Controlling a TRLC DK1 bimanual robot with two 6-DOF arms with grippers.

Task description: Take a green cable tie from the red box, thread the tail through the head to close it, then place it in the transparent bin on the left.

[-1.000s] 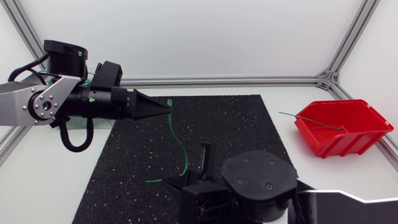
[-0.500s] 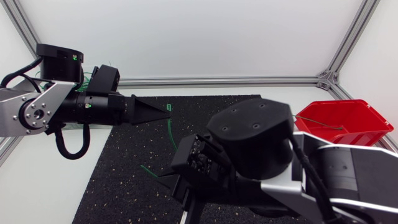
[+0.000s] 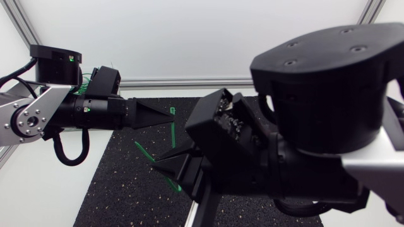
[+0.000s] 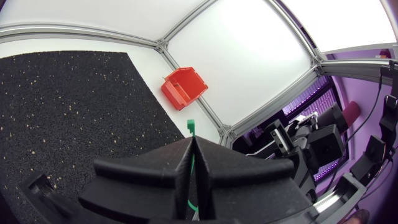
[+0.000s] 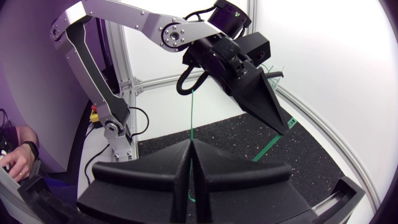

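L claw & R claw both pinched shut on green cable tie.

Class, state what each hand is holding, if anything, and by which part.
Both hold one green cable tie. The left hand pinches it just below its head, and the right hand grips the strap further toward the tail.

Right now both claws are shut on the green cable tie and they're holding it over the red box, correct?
Not over the red box. The left claw and right claw are both shut on the green cable tie, but the head view shows it held over the black mat. The left wrist view shows the box well off, by the table's corner.
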